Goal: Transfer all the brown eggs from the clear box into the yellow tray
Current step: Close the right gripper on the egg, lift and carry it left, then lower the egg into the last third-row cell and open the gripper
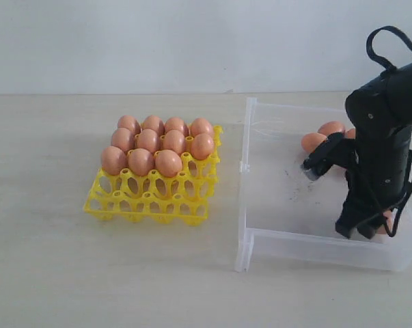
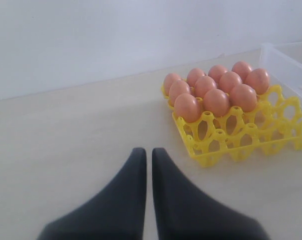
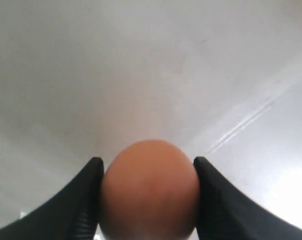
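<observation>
Egg (image 3: 149, 192) in right end effector (image 3: 148, 161), base off-frame

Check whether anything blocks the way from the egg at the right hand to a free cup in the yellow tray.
Only the wall of the clear box facing the tray lies between; the egg must go over it. The table strip beyond is bare, and the yellow tray has its front row empty.

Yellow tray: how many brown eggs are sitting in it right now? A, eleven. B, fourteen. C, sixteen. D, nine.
A: in the exterior view the yellow tray holds eleven brown eggs. There are four in each of the two far rows and three in the third row, and the nearest row is empty.
</observation>
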You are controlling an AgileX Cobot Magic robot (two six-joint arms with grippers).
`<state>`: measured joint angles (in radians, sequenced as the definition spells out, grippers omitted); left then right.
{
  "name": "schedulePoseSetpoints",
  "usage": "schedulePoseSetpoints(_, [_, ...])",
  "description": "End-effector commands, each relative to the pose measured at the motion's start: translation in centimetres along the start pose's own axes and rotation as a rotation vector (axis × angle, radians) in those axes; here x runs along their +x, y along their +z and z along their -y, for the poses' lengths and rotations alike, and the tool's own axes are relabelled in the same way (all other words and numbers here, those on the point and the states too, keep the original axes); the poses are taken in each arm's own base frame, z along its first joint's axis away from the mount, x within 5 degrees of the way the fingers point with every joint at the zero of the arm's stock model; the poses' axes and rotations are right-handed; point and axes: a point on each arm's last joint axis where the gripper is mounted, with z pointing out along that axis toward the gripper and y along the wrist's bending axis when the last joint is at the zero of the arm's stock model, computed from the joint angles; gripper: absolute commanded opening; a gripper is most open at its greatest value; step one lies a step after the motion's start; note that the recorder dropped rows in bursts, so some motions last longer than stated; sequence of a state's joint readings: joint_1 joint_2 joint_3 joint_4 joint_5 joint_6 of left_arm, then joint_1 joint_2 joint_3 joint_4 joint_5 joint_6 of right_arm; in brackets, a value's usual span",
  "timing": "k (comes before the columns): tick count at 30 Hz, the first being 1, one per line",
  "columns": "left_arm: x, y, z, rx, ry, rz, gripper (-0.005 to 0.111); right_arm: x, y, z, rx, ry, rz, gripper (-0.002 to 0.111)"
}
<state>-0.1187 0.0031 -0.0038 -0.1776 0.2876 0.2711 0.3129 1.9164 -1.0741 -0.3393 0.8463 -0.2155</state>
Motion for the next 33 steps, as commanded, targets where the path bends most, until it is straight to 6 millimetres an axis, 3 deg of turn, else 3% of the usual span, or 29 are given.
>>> schedulePoseSetpoints(1, [0.1, 0.0, 0.0, 0.005, 0.003, 0.002, 0.004, -1.3, -2.8, 0.7, 0.016, 0.171, 0.26, 0.0])
schedulePoseSetpoints(9, [0.1, 0.0, 0.0, 0.005, 0.003, 0.002, 0.004, -2.4, -8.2, 0.4, -0.037, 0.343, 0.682, 0.0])
schedulePoseSetpoints(16, [0.1, 0.0, 0.0, 0.005, 0.003, 0.002, 0.004, -4.3, -10.0, -4.9, -0.012, 0.235, 1.065, 0.0])
schedulePoseSetpoints(19, [0.1, 0.0, 0.0, 0.005, 0.003, 0.002, 0.004, -4.9, -10.0, -7.0, -0.012, 0.204, 1.219, 0.0])
schedulePoseSetpoints(24, [0.1, 0.0, 0.0, 0.005, 0.003, 0.002, 0.004, -5.9, -9.7, -8.3, -0.064, 0.203, 1.365, 0.0])
schedulePoseSetpoints(33, [0.1, 0.0, 0.0, 0.005, 0.003, 0.002, 0.004, -8.0, -5.7, -10.5, -0.157, 0.061, 1.431, 0.0])
